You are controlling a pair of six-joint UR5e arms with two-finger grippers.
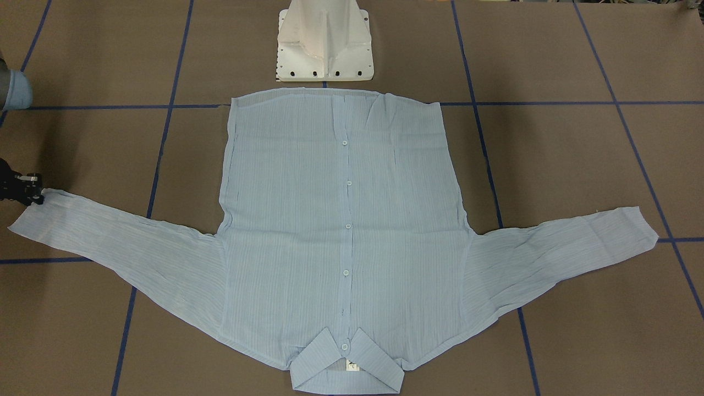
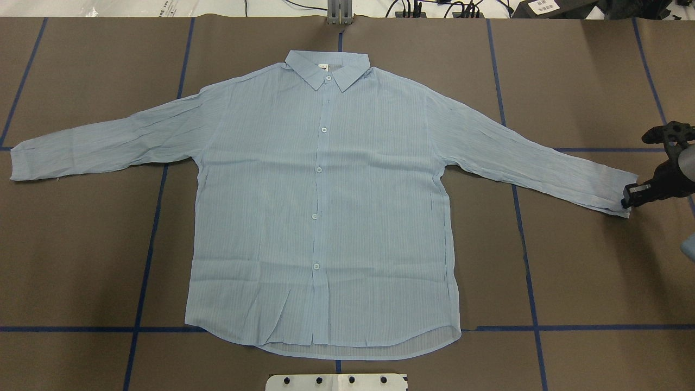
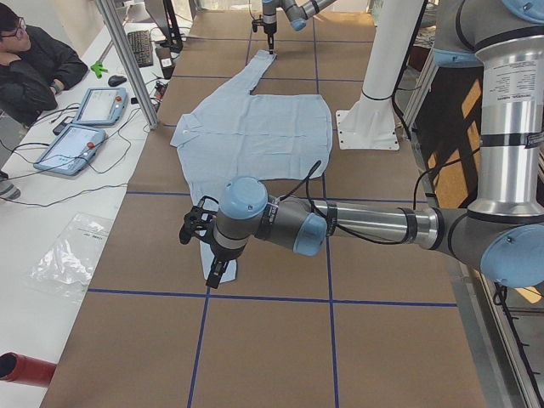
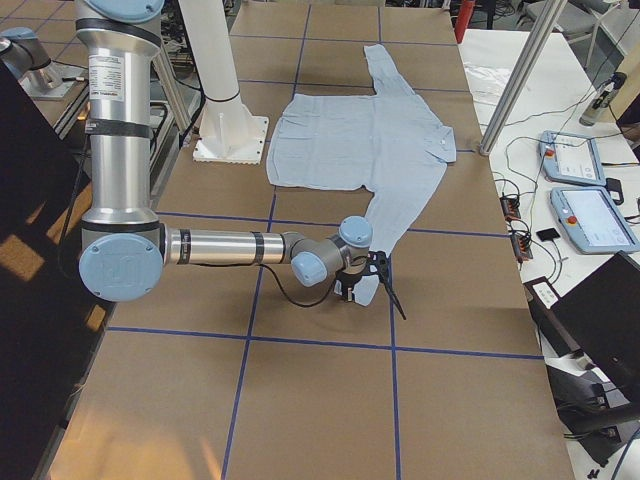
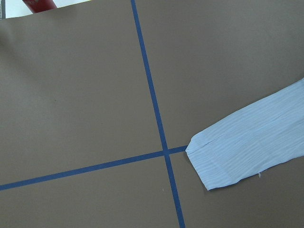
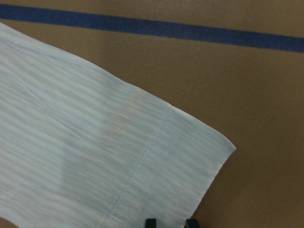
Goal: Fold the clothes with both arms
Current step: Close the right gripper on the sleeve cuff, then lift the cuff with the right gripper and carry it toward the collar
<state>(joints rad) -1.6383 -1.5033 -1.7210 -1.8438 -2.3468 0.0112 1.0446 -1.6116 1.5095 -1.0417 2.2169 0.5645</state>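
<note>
The shirt (image 2: 326,217) lies flat and face up in the middle of the overhead view, spread on the brown table (image 2: 586,271) and buttoned down the front. Its collar (image 2: 328,70) points to the top of that frame. Its hem is at the bottom, near the white base (image 2: 336,383) at the lower edge. Both sleeves stretch out sideways and slant a little downward, one towards the left edge of the frame and one towards the right.

The right gripper (image 2: 630,196) sits low at the right edge of the overhead view, its tip touching the end of the cuff (image 2: 613,190) on that side. In the right wrist view two black fingertips (image 6: 150,222) show at the bottom edge, a small way apart, right at the cuff's border. The cloth lies flat and nothing is clamped between them.

The left gripper (image 3: 212,272) shows only in the left side view, at the lower middle, hanging above the table by the near sleeve end. I cannot tell how far open it is. The left wrist view shows the other cuff (image 5: 237,152) in the lower right of the frame. Its corner is on a blue tape line (image 5: 149,95), just beside where two lines cross.

At the upper left of the left side view a person (image 3: 30,68) is beside two tablets (image 3: 72,140).
</note>
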